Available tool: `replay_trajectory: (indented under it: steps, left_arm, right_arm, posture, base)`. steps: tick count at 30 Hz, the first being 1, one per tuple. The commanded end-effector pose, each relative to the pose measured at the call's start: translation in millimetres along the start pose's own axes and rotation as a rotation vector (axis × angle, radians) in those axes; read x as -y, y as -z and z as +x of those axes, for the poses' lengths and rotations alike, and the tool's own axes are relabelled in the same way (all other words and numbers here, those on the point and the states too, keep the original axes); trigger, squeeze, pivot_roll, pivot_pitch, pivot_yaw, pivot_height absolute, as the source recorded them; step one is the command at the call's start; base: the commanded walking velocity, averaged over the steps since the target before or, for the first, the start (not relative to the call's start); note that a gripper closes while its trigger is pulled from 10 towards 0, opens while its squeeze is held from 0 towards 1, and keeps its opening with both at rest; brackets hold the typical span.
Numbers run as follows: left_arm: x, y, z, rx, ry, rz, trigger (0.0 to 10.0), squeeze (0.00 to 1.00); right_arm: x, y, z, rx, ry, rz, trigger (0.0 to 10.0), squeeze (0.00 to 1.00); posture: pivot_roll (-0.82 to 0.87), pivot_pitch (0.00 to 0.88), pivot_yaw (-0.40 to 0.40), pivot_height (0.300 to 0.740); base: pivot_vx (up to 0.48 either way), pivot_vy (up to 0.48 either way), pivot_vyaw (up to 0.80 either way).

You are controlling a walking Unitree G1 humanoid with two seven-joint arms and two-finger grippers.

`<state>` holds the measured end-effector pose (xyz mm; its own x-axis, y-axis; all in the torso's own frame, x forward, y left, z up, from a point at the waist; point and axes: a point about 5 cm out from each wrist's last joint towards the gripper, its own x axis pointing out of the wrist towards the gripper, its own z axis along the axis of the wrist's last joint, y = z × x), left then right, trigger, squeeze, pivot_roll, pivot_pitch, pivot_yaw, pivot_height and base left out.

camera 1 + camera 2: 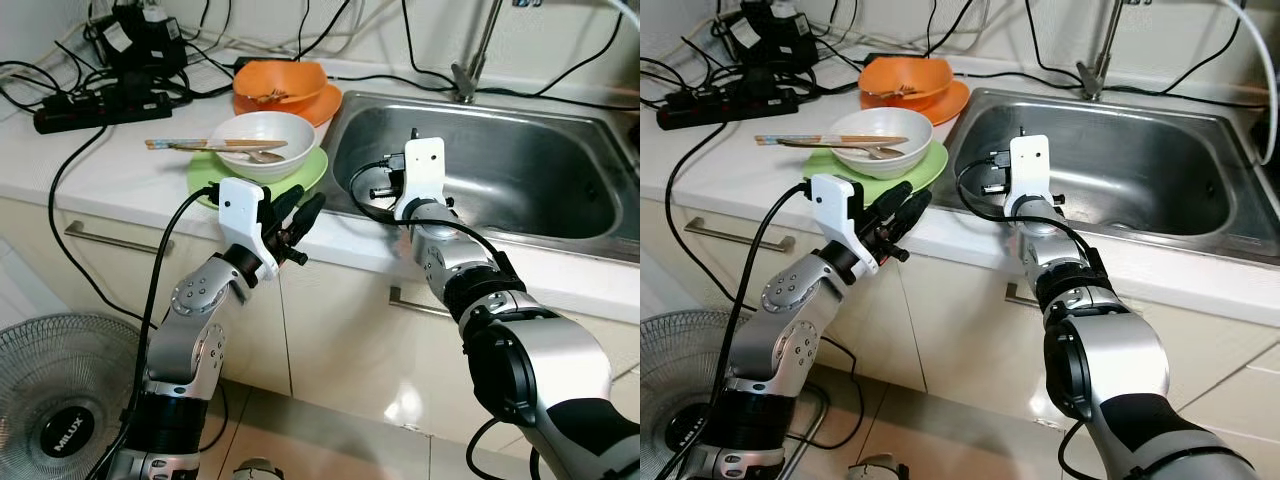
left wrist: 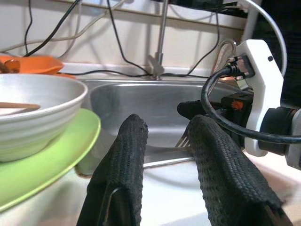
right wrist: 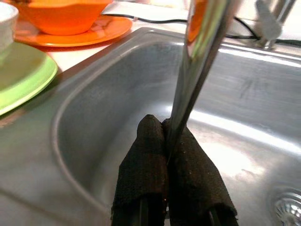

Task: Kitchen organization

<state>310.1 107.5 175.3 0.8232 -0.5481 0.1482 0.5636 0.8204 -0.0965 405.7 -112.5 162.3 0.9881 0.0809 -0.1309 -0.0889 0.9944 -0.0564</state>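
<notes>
So at about 10 o'clock on the counter there's a white ceramic bowl (image 1: pixel 260 142) with chopsticks and a spoon across it, sitting on a round lime-green plate (image 1: pixel 305 172). An orange bowl on an orange plate (image 1: pixel 285 88) sits behind them at 11.

The left gripper (image 1: pixel 297 222) hovers just off the counter edge by the green plate, fingers spread with nothing between them.

Over at 1 o'clock, the right gripper (image 3: pixel 165 155) is clamped on a shiny metal utensil handle (image 3: pixel 197 66) above the stainless steel sink (image 1: pixel 520 170). Looks like a fork, going by the tines in the left wrist view (image 2: pixel 184 139).

My guess: it's being dropped in the sink. Lower it close to the basin floor before letting go, so it doesn't clatter or bounce.

The handle's long axis runs across the fingers, tilted slightly, with the free end pointing up.
</notes>
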Motion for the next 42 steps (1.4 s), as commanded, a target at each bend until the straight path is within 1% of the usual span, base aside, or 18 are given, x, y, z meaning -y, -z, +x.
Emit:
replay_trajectory:
  steps: [1,6,9,40,42]
  left_arm:
    - [0.3,-2.5,0.4,0.009,0.008,0.003,10.0,0.0]
    - [-1.0,-3.6,0.8,0.015,0.003,0.011,10.0,0.0]
    - [-1.4,-4.1,1.1,0.017,0.003,0.013,10.0,0.0]
    - [-0.1,-4.8,1.5,0.025,0.014,0.018,10.0,0.0]
    - [0.5,-4.9,1.7,0.029,0.017,0.011,10.0,0.0]
  right_arm:
    - [3.6,-0.7,0.2,-0.002,0.01,-0.001,10.0,0.0]
    - [4.5,-0.7,0.2,-0.001,0.014,0.001,10.0,0.0]
    - [5.0,-0.9,0.2,0.0,0.015,0.002,10.0,0.0]
    - [7.7,1.2,-0.3,-0.003,0.026,0.01,10.0,0.0]
    - [7.6,1.3,-0.4,-0.003,0.026,0.01,10.0,0.0]
  posture:
    - [0.21,0.031,0.037,0.74]
    - [0.21,0.028,0.039,0.74]
    - [0.21,0.026,0.04,0.74]
    - [0.2,0.029,0.043,0.74]
    - [0.2,0.029,0.042,0.74]
  base:
    - [0.0,0.0,0.0]
    - [0.0,0.0,0.0]
    - [0.265,0.0,0.0]
    - [0.345,0.0,0.0]
    - [0.0,0.0,0.0]
